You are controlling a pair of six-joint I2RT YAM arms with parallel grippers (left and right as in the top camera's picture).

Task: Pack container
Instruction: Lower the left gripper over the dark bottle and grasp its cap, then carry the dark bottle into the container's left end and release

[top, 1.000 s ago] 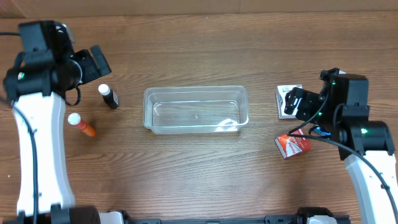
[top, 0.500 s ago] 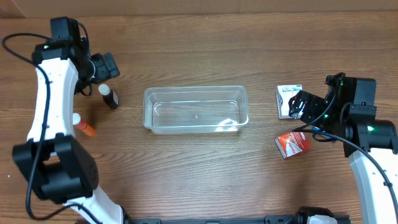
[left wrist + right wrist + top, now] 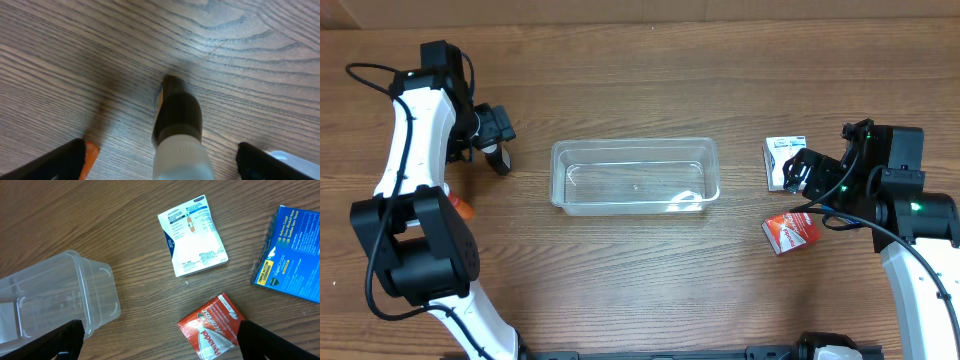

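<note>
The clear plastic container (image 3: 635,143) sits empty at the table's middle; its end also shows in the right wrist view (image 3: 55,300). My left gripper (image 3: 494,136) is open, and in the left wrist view (image 3: 160,167) its fingers stand apart on either side of a dark bottle with a white cap (image 3: 177,120), (image 3: 501,160). An orange bottle (image 3: 90,155), (image 3: 463,209) lies by the left finger. My right gripper (image 3: 800,172), (image 3: 160,342) is open and empty above the table, between the container and a red packet (image 3: 212,327), (image 3: 790,232).
A white box (image 3: 192,235), (image 3: 780,157) lies right of the container. A blue box (image 3: 290,255) lies further right, hidden under my right arm in the overhead view.
My left arm has swung toward the dark bottle and now hangs over it. My right arm shifted slightly and has since held still.
</note>
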